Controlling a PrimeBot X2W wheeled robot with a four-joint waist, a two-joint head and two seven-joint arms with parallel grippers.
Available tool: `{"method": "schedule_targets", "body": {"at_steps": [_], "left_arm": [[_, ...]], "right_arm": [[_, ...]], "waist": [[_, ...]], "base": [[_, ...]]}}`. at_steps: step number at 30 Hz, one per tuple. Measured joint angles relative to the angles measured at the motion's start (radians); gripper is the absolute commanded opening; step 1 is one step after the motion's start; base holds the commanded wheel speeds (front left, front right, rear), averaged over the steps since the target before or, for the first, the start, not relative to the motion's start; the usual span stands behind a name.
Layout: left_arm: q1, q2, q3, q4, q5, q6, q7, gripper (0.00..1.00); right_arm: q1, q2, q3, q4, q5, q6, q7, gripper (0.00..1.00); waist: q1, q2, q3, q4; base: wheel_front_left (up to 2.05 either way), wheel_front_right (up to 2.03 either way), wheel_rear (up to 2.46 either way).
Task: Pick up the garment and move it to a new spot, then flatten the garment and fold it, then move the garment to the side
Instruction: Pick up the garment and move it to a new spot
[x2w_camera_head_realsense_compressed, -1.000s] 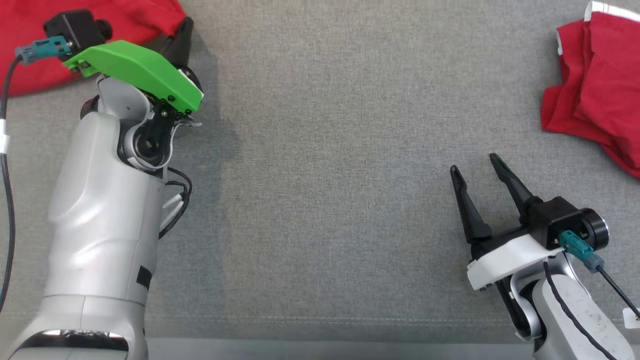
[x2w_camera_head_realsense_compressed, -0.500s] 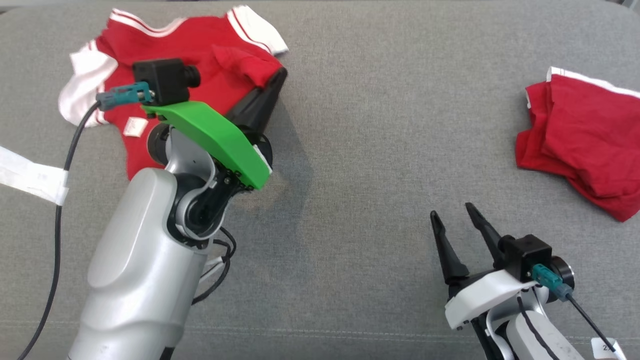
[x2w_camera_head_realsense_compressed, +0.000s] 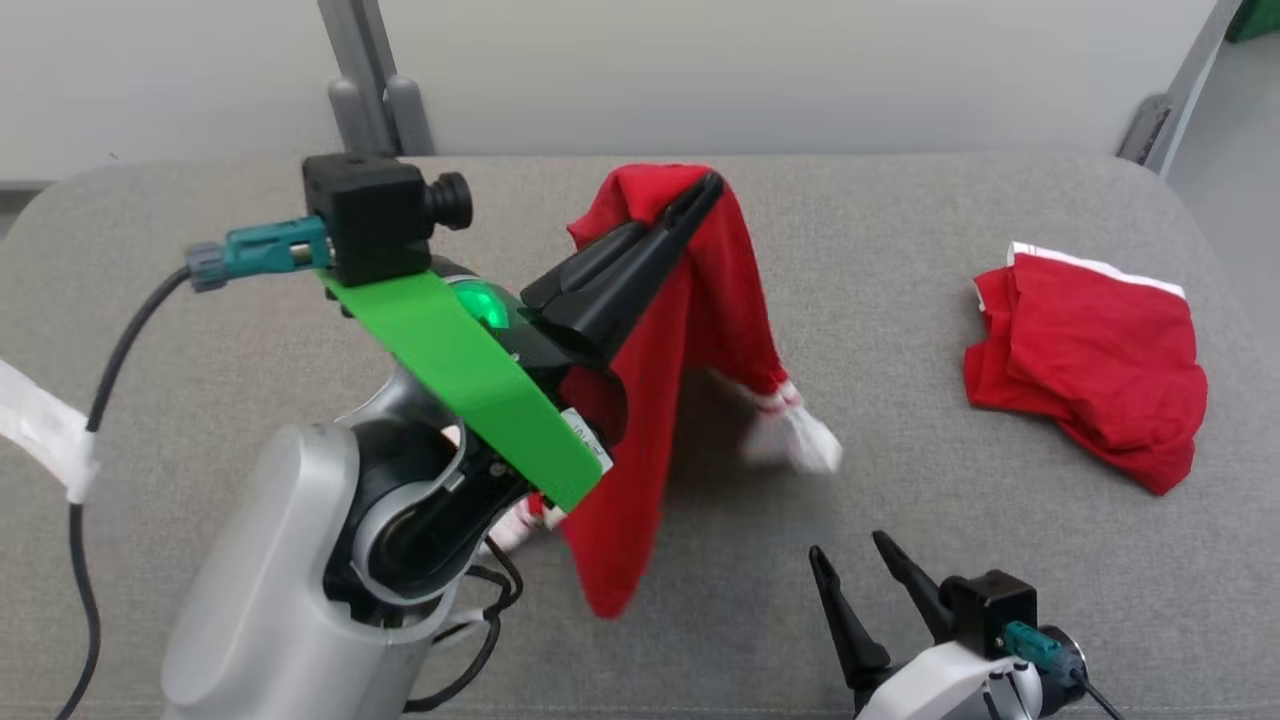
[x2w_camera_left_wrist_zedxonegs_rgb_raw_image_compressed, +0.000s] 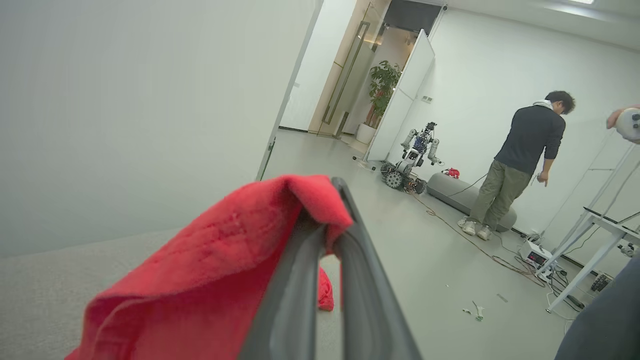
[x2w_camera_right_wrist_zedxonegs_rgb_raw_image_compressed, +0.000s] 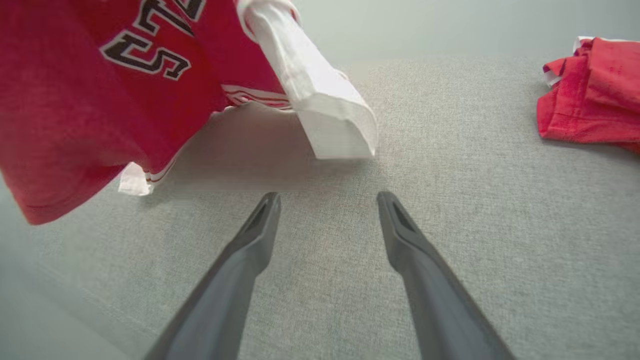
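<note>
Left pincer (x2w_camera_head_realsense_compressed: 700, 195) clenched on red jersey (x2w_camera_head_realsense_compressed: 720, 300) fold, held high so cloth hangs above tabletop (x2w_camera_head_realsense_compressed: 900, 250) for carrying. Right pincer (x2w_camera_head_realsense_compressed: 848, 548) released, low nearby, likely ready for hanging hem.

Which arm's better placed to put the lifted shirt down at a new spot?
Left: left pincer is shut on the red shirt, which hangs from it; right pincer is open and empty.
</note>
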Motion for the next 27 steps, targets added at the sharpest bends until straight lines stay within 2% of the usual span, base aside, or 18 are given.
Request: {"method": "schedule_targets", "body": {"at_steps": [3,6,10,14,19,27], "left_arm": [[-0.001,0.0,0.018,-0.071,-0.03,0.052,0.028,0.0],[-0.002,0.007,0.042,-0.098,-0.029,0.127,0.075,0.0],[0.006,0.07,0.104,-0.095,-0.016,0.227,0.123,0.0],[0.067,0.128,0.18,-0.052,0.025,0.233,0.141,0.0],[0.14,0.171,0.238,0.034,0.03,0.231,0.185,0.0],[0.166,0.262,0.35,0.181,0.102,0.226,0.193,0.0]], "right_arm": [[0.025,0.002,0.014,0.016,0.005,0.007,-0.003,1.0],[0.051,0.007,0.032,0.021,0.009,0.007,-0.003,1.0],[0.067,0.011,0.059,0.021,0.009,0.016,-0.003,1.0],[0.072,0.013,0.063,0.02,0.009,0.015,-0.004,1.0],[0.086,0.013,0.077,0.02,0.009,0.015,-0.004,1.0],[0.084,0.012,0.092,0.016,-0.003,0.016,-0.007,1.0]], "waist": [[0.0,0.0,-0.043,-0.002],[0.0,0.0,-0.085,-0.002],[0.0,0.0,-0.127,-0.005],[0.0,0.0,-0.141,-0.018],[0.0,0.0,-0.133,-0.035],[0.0,-0.0001,-0.112,-0.069]], "base": [[0.0,0.0,0.0],[0.0,0.0,0.0],[0.0,0.0,0.0],[0.0,0.0,0.0],[0.0,0.0,0.0],[0.0,0.0,0.0]]}}
